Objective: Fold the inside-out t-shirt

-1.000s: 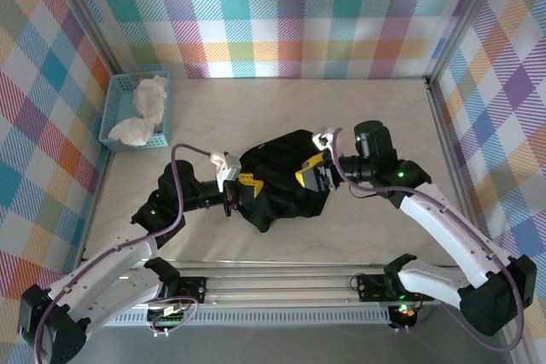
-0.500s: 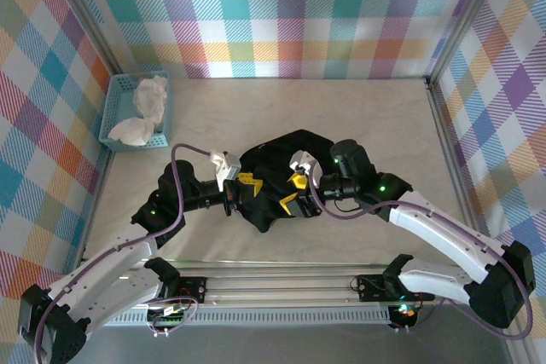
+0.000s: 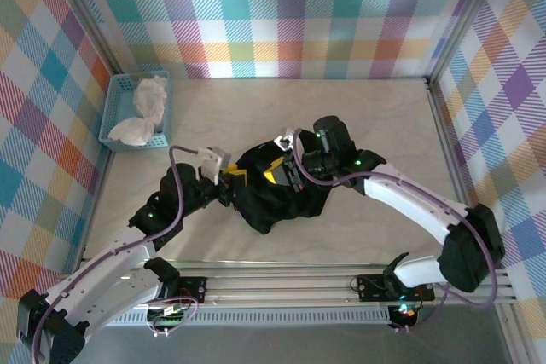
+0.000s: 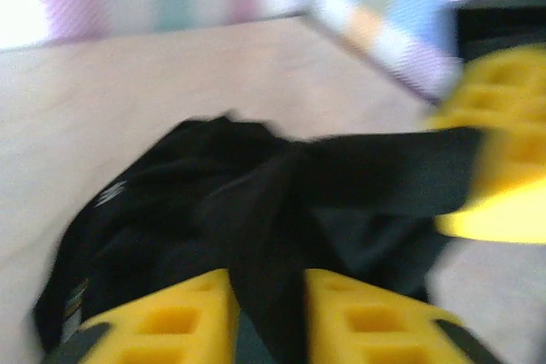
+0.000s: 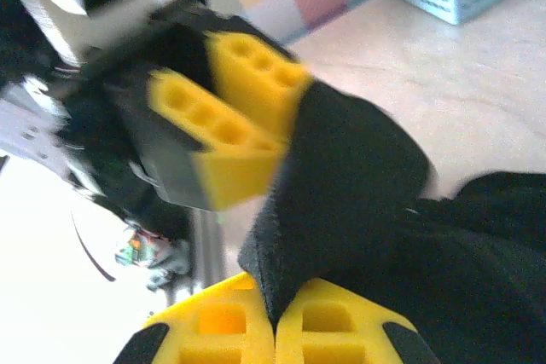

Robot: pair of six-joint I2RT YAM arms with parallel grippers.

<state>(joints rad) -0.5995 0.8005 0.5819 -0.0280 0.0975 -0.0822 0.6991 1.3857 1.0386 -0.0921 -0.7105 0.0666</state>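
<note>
Item: black cotton t-shirt (image 3: 281,202), qty 1; crumpled heap, one strip stretched btw the grippers.
Loc: centre of pale wood-grain table (image 3: 384,125).
Left gripper (image 3: 232,178): qty 1; yellow foam pads (image 4: 171,326) opening around a fold at shirt's left edge.
Right gripper (image 3: 280,172): qty 1; clamped on fabric atop heap, near left gripper.
Other: light-blue plastic basket (image 3: 109,121), qty 1, far left; white cloth (image 3: 145,108) inside.

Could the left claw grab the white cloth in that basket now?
Probably not yet: the left claw is still opening around the t-shirt, so it must move clear first. The basket is on that arm's side.
</note>
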